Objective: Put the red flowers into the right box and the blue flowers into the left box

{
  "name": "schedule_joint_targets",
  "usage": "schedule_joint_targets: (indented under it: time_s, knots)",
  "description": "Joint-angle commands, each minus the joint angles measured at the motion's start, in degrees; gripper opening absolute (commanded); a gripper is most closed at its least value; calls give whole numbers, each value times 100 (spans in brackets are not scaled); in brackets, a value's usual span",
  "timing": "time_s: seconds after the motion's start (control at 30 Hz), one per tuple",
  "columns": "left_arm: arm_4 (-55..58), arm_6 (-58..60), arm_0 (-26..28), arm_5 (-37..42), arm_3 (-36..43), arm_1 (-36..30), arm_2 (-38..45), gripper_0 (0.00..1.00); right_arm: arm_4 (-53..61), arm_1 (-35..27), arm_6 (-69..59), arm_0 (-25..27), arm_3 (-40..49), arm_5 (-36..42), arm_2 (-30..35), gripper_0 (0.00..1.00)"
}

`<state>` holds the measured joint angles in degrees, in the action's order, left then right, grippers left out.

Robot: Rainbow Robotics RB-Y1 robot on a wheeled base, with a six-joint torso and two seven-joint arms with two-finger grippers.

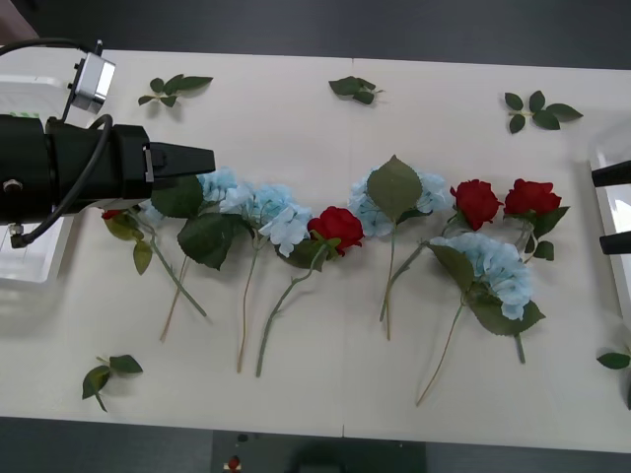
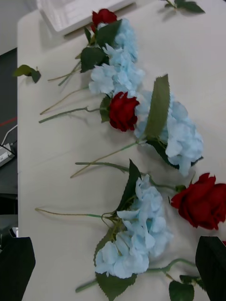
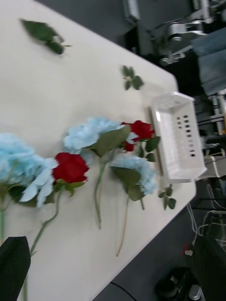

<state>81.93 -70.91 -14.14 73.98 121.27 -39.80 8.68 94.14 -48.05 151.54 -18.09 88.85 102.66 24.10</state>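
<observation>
The flowers lie in a row across the table. One red flower point(image 1: 338, 227) is in the middle, and two more point(image 1: 475, 202) point(image 1: 532, 197) lie toward the right. A bit of red point(image 1: 110, 213) peeks from under my left arm. Blue flowers point(image 1: 276, 212) point(image 1: 394, 202) point(image 1: 493, 266) lie among them. My left gripper point(image 1: 197, 158) hovers open above the leftmost blue flower point(image 1: 217, 184), beside the left box point(image 1: 30, 261). My right gripper point(image 1: 616, 207) is open over the right box point(image 1: 606, 158) at the table's right edge, just right of the roses. In the right wrist view a blue flower point(image 2: 136, 230) lies before its fingers.
Loose green leaf sprigs point(image 1: 173, 89) point(image 1: 355, 89) point(image 1: 537, 108) lie along the far side, and others point(image 1: 106, 374) point(image 1: 613, 361) lie near the front edge. The front strip of the table is bare. Equipment stands beyond the table's right end point(image 3: 188, 28).
</observation>
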Motion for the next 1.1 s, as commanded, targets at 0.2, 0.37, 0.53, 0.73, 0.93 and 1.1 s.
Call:
schedule_joint_targets:
  time_s: [0.2, 0.37, 0.53, 0.73, 0.93, 1.1]
  knots:
    - [-1372, 1756, -115, 662, 125, -476, 64, 100, -1091, -231, -2727, -72, 115, -256, 15, 100]
    - [-2005, 2222, -133, 750, -42, -476, -33, 100, -1732, -283, -3781, -81, 203, -432, -134, 100]
    - [-2427, 2327, -203, 750, -482, -476, -252, 100, -2462, -292, -4897, -81, 344, -713, -503, 100]
    - [-2805, 2380, -335, 750, -930, -493, -551, 100, -3033, -275, -5891, -81, 554, -959, -925, 100]
    - [-3376, 2389, -572, 741, -1448, -493, -920, 100, -3666, -64, -6673, -89, 581, -1249, -1294, 100]
    - [-3658, 2389, -651, 732, -1677, -493, -1114, 100, -4246, 7, -7244, -116, 581, -1671, -1848, 100]
